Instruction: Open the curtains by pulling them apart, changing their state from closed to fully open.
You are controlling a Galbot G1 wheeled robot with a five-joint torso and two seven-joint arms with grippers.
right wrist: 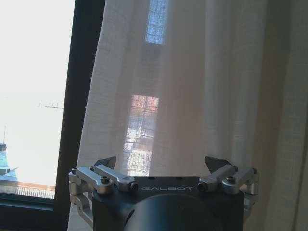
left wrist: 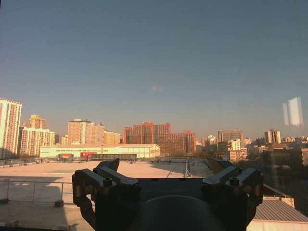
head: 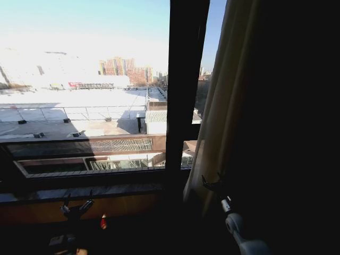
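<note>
Curtains (head: pixel 223 106) hang bunched at the window's right side, glass already bared; right gripper (right wrist: pixel 163 166), fingers spread, faces the fabric edge to draw it farther, while left gripper (left wrist: pixel 166 171) waits low, fingers spread.

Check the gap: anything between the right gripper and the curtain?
Nothing. In the right wrist view the open right gripper faces the curtain with bare space between.
</note>
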